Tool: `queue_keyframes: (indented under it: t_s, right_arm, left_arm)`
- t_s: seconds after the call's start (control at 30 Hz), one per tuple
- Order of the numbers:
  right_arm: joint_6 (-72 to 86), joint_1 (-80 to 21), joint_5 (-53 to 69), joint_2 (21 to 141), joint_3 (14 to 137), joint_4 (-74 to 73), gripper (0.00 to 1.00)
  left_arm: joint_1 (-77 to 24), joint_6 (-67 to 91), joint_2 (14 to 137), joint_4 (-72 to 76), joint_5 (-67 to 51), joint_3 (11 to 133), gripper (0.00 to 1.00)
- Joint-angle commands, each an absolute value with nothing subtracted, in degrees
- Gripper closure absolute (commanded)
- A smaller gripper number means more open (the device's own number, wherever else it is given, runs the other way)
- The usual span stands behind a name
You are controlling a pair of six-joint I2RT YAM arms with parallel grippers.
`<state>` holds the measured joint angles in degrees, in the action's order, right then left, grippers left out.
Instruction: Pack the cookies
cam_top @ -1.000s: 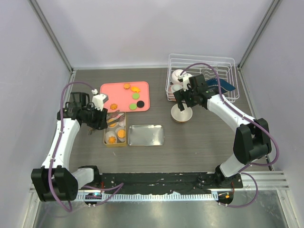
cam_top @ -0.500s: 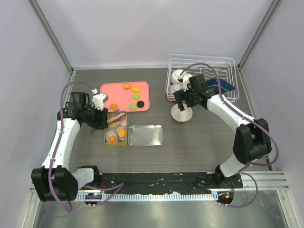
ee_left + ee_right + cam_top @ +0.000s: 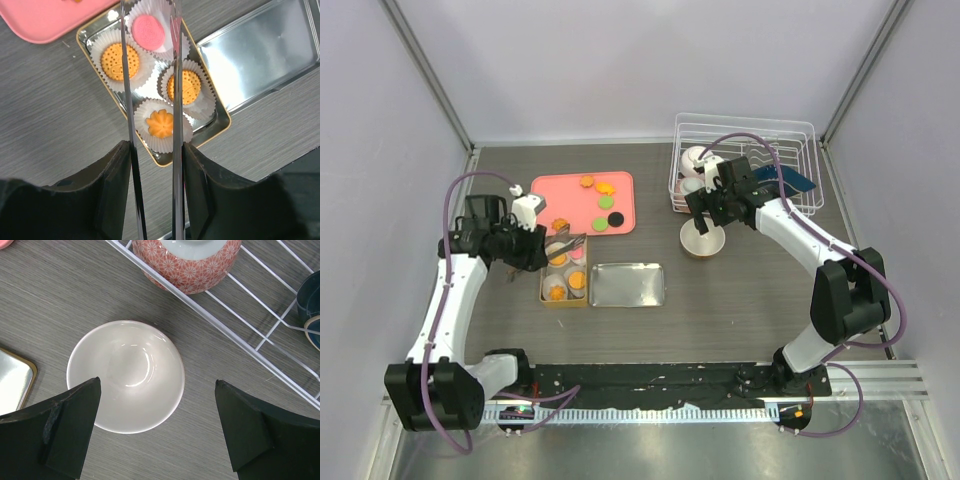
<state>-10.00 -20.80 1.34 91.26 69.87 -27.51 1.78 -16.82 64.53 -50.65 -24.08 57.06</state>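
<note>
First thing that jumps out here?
The gold tin left of centre, holding four paper-cupped cookies, three orange and one pink, with the left gripper and its thin tongs poised above. Behind it, a pink tray with loose cookies; at right, a white bowl under the open right gripper.

4 cookies [image 3: 150, 75] lie flat in white paper cups inside the gold tin: a pink oval one [image 3: 148, 31] at the far end, a round orange one [image 3: 116, 61] beside it, another round orange one [image 3: 183, 86] towards the silver lid, and an orange flower-shaped one [image 3: 161, 123] at the near end. On the pink tray, 2 orange cookies [image 3: 597, 185] lie near the far edge, another orange one [image 3: 559, 224] near the tin, and 2 green ones [image 3: 603, 213] lie beside a black one [image 3: 616, 218].
</note>
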Motion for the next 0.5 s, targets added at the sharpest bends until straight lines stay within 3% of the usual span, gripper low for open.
queue_keyframes:
  t_s: [0.0,0.3,0.47]
  right_arm:
    - [-10.4,-21.1,1.0,91.2,72.2,-26.9,0.00]
    - [-10.4,-21.1,1.2,91.0,72.2,-26.9,0.00]
    - [-10.3,-21.1,1.1,90.0,72.2,-26.8,0.00]
  left_arm:
    - [1.8,-15.2,60.5,-46.6,-24.9,57.6,0.52]
    - [1.8,-12.3,56.1,-44.1,-21.5,57.2,0.52]
    - [1.8,-9.8,53.8,-40.5,-18.4,56.5,0.47]
